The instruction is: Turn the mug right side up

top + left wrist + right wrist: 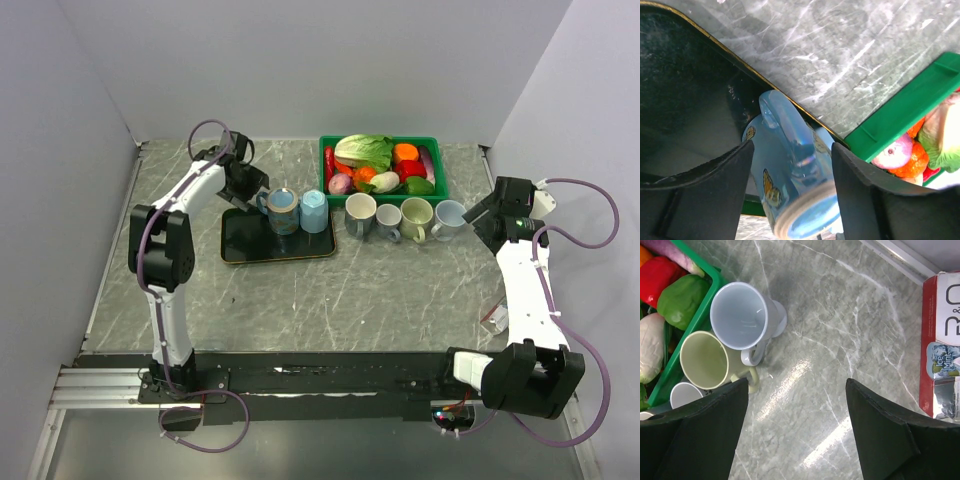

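The left arm (160,250) rises from its base, well to the near left of the green crate (428,141), folds at the elbow and reaches toward the crate's left side. The left gripper (255,190) hangs just left of the crate, tilted downward. Its fingers (700,200) flank the mug (790,165), and whether they press it cannot be told. The right arm (530,290) stretches from the crate's near right. The right gripper (478,218) sits just right of the crate, its fingers (695,440) spread wide over the surface (830,370).
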You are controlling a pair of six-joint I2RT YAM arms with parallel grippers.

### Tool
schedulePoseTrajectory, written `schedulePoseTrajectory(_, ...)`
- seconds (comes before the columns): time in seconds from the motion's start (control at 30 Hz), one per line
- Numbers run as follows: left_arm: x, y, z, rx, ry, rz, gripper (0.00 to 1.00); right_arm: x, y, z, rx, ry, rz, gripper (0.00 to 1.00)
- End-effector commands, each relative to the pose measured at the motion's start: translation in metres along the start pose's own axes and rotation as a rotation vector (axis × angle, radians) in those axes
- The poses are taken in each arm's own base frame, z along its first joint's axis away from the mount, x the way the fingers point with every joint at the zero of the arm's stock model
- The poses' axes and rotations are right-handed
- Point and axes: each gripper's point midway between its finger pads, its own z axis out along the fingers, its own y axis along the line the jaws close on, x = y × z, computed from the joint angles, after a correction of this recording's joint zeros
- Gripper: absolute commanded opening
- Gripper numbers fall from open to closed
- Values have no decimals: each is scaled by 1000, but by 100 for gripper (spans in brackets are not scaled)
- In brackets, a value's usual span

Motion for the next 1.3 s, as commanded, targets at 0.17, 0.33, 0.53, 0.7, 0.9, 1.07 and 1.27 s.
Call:
schedulePoseTrajectory(0.17,13,-13,16,29,72,-46,45,-5,-9,-4,25,-46,0,84)
schedulePoseTrajectory(0.33,15,-13,20,43,81,-24,27,-5,-12,-4,34,-52,-5,84)
schedulePoseTrajectory(0.53,21,-17,10,98,116,90,1,-6,-8,-7,8,-54,-5,84)
schedulePoseTrajectory(0.7,37,-14,-9,212,179,316,1,-6,9,-13,-81,-22,-29,84)
schedulePoseTrajectory(0.9,39,-15,-52,303,162,563,1,-3,69,-46,-448,23,-52,84)
schedulePoseTrajectory(1.07,57,-28,-95,489,192,756,1,10,119,-84,-781,101,-102,85)
schedulePoseTrajectory(1.27,84,-24,-126,659,237,953,1,38,161,-128,-1014,257,-185,85)
